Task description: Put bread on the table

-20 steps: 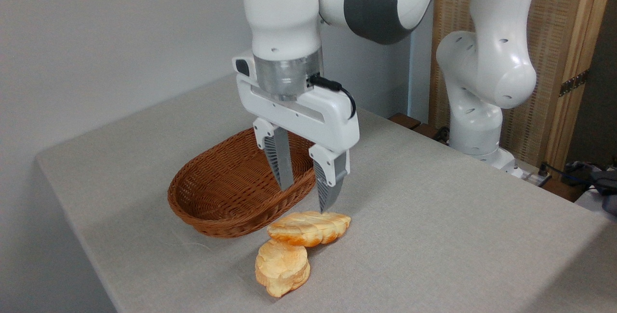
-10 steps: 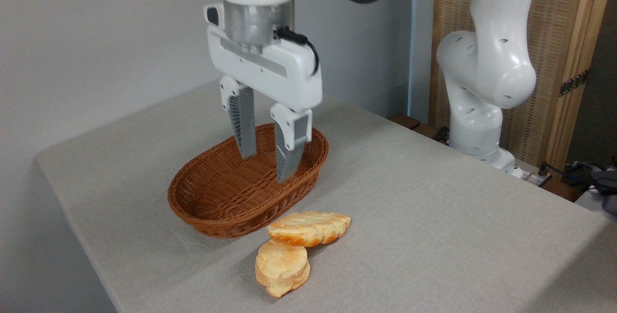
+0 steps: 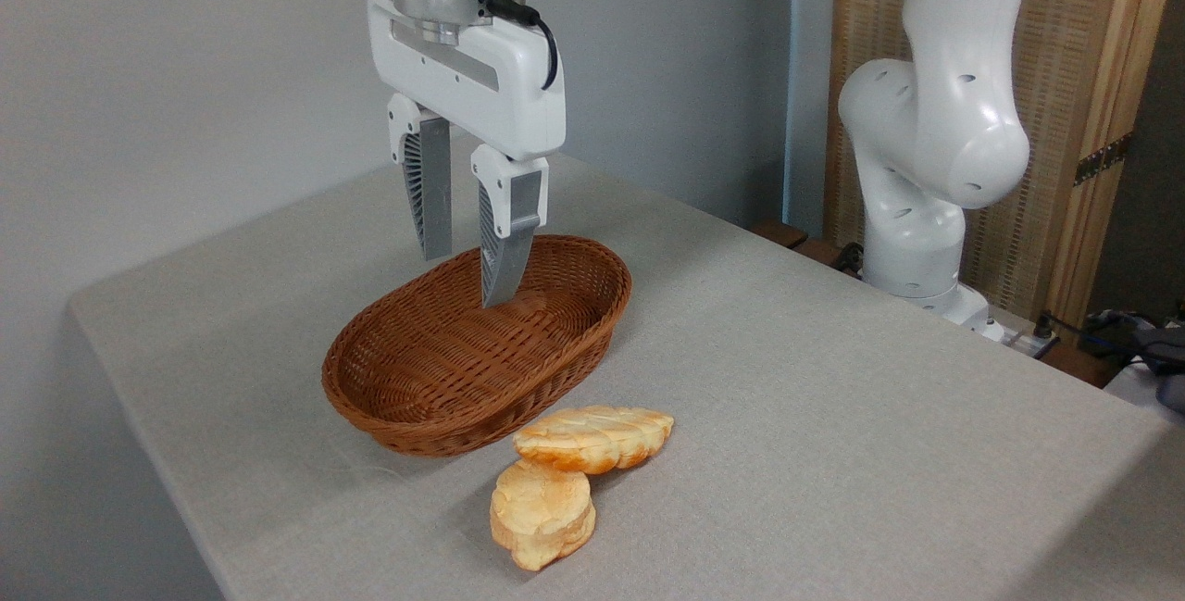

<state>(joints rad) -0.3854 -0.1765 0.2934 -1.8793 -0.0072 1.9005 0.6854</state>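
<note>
Since the frame a second back, when one fingertip stood just over the bread (image 3: 593, 438), we see that the gripper (image 3: 466, 281) has risen and swung away to the left. It now hangs above the wicker basket (image 3: 389, 416), well clear of the loaf. Half a second ago its fingers reached lower against the basket's interior; now the nearer fingertip shows in front of the basket's far inner wall and the other ends just above the far rim. We cannot tell from this single view how high the tips are over the basket floor.

The jaws stand wide open with nothing between them, about as they were in both earlier frames.

Across all three frames the bread has not shifted. It lies flat on the table (image 3: 833, 416) just in front of the basket's near-right rim, its long side running roughly along that rim; we cannot tell whether it touches the wicker. The round bun (image 3: 542, 514) lies on the cloth farther from the basket than the loaf, touching or slightly tucked under the loaf's near-left edge, also unmoved. The basket itself sits in the same place as before. To the right of the basket, at the table's far edge, we see a second white robot arm unchanged.
</note>
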